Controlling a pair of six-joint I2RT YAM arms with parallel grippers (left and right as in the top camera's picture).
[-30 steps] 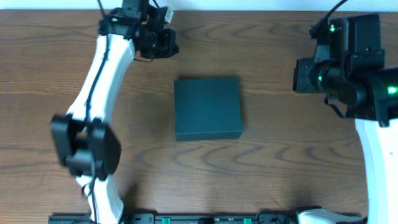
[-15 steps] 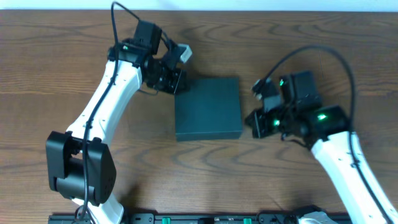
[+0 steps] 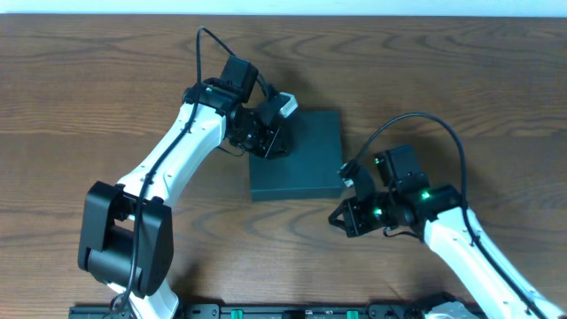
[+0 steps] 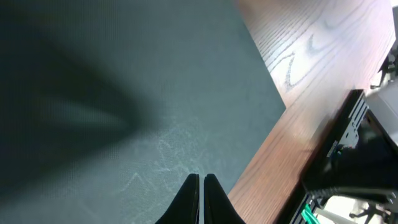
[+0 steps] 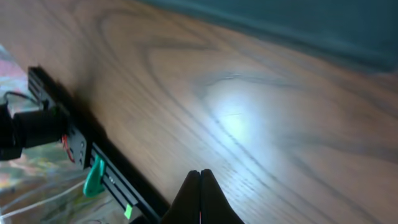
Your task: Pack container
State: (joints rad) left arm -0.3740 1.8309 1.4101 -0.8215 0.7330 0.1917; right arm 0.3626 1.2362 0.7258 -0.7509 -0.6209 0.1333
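The container [image 3: 306, 164] is a dark teal-green flat box lying closed in the middle of the wooden table. My left gripper [image 3: 270, 142] is over its upper left part; in the left wrist view its fingers [image 4: 201, 180] are shut and empty just above the box lid [image 4: 124, 93]. My right gripper [image 3: 341, 217] is by the box's lower right corner, low over the table. In the right wrist view its fingers [image 5: 199, 177] are shut and empty over bare wood, with the box edge [image 5: 298, 31] at the top.
The wooden table [image 3: 89, 115] spreads to all sides of the box. A black rail with green parts [image 3: 292, 310] runs along the front edge, also in the right wrist view [image 5: 74, 149].
Both arms have swung in from the far corners toward the box. The left gripper moved onto its upper left part; the right came down to its lower right corner. The box has not moved.
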